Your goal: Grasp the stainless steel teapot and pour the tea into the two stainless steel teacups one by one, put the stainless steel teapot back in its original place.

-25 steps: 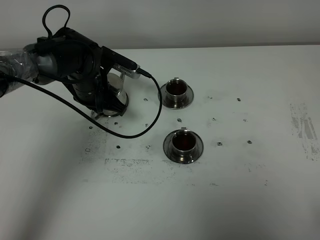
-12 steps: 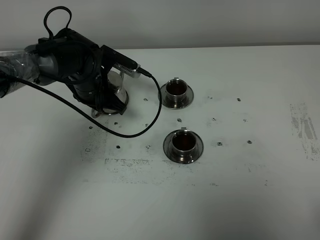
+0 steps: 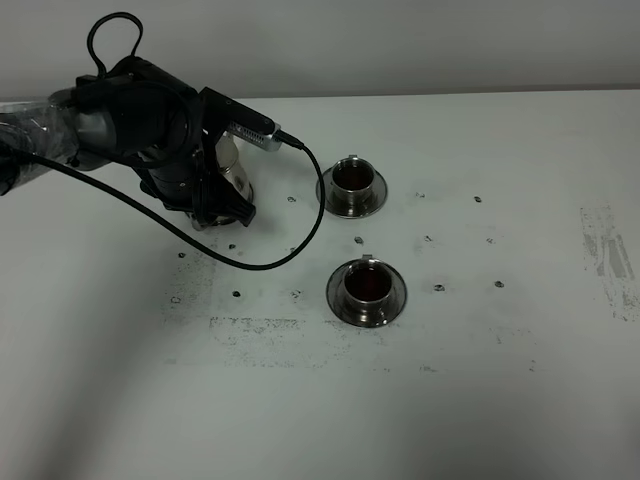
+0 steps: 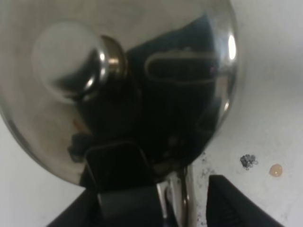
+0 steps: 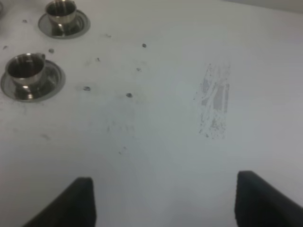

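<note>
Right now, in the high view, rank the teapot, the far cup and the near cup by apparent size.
1. Teapot, though the left arm hides most of it.
2. Far cup and near cup look alike; no ranking.

Mirror-shiny steel teapot [image 4: 142,71] (cups [image 3: 352,178] too), matt scuffed table [image 3: 480,400]

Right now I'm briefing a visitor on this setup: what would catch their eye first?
The black left arm hunched at the table's far left, its pincer around the shiny steel teapot. Next, the two steel teacups on saucers, one mid-table and one behind it, both holding dark tea.
</note>
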